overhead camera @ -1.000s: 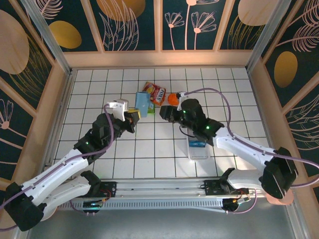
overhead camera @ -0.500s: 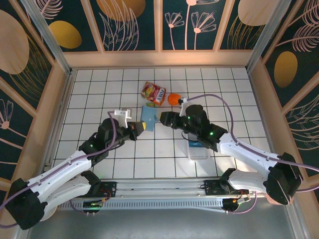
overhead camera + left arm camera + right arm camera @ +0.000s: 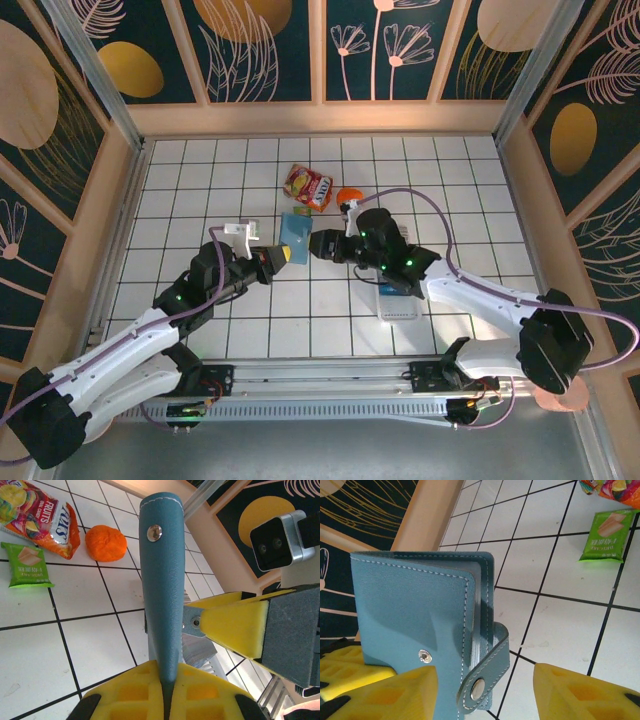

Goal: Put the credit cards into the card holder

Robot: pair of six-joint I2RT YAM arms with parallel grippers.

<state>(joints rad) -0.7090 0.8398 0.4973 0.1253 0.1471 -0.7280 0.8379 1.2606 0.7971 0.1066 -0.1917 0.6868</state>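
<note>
My left pincer [image 3: 165,690] is clamped on the lower edge of the teal card holder [image 3: 160,590], holding it upright above the desk [image 3: 300,310] at the centre of the overhead view. My right pincer [image 3: 487,695] stands apart around its loose snap strap. The job looks barely begun to me: the holder is folded, and the credit cards [image 3: 396,289] lie beyond in the clear tray [image 3: 400,314], all yet to go in.
</note>
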